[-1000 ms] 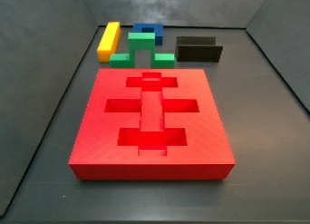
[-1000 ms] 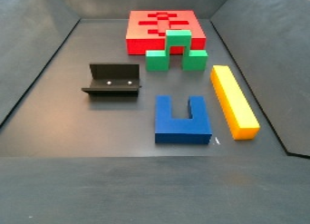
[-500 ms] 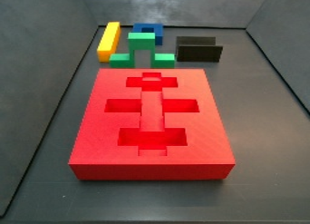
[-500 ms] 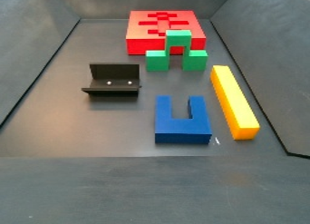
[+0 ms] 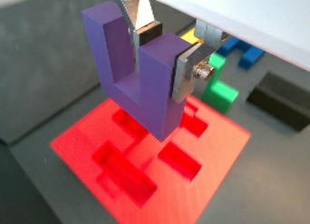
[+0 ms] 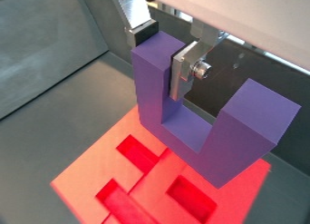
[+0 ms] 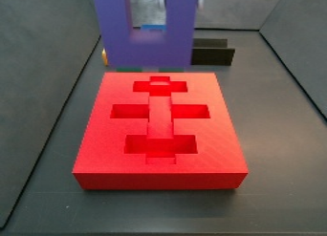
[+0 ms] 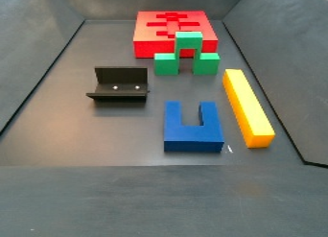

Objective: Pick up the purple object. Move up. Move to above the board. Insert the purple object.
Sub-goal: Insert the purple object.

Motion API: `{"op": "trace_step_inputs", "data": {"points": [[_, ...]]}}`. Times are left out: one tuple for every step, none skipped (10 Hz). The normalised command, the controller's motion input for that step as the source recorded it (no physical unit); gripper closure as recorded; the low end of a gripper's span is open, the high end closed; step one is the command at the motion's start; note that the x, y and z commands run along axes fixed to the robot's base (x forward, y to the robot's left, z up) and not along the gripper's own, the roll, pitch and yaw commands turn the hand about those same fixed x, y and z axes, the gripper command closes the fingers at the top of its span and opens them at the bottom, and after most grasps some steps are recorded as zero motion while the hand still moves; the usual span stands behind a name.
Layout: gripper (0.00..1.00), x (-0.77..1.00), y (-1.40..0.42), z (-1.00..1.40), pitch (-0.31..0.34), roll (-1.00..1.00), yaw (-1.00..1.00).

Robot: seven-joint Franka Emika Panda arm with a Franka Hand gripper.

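Note:
The purple object [image 5: 127, 78] is a U-shaped block, held with its prongs up. My gripper [image 5: 164, 51] is shut on one prong, with a silver finger [image 5: 188, 73] flat against its side. The same grip shows in a wrist view [image 6: 164, 53]. The block [image 6: 230, 128] hangs above the red board [image 6: 97, 169], which lies under it in both wrist views [image 5: 85, 141]. In a side view the block [image 7: 147, 49] hangs over the far end of the board [image 7: 96, 135]. The gripper cannot be made out in that view. Neither block nor gripper shows in a side view of the board [image 8: 148, 28].
A green arch block [image 8: 187, 54] stands near the board. A blue U-shaped block [image 8: 193, 126], a yellow bar [image 8: 247, 106] and the dark fixture [image 8: 118, 84] lie on the grey floor beyond. The fixture also shows in a side view [image 7: 215, 54]. Dark walls enclose the floor.
The purple block has come into a side view, hanging over the board's far end and hiding the green and blue blocks there. Nothing on the floor has moved.

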Motion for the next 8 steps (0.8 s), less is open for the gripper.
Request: {"op": "trace_step_inputs", "data": {"points": [[1.0,0.3,-0.65,-0.71,-0.057,0.09,0.0],[1.0,0.24,-0.63,-0.61,-0.011,0.16,0.03],[1.0,0.18,-0.65,-0.54,0.0,0.21,0.08],[1.0,0.14,-0.64,-0.47,0.0,0.28,0.11],[1.0,0.13,-0.57,-0.48,0.02,0.27,0.13],[1.0,0.11,-0.4,-0.4,0.0,0.11,0.07],[1.0,0.03,-0.17,-0.4,-0.009,0.0,0.09],[1.0,0.0,-0.05,-0.28,-0.051,-0.08,0.07]]}}
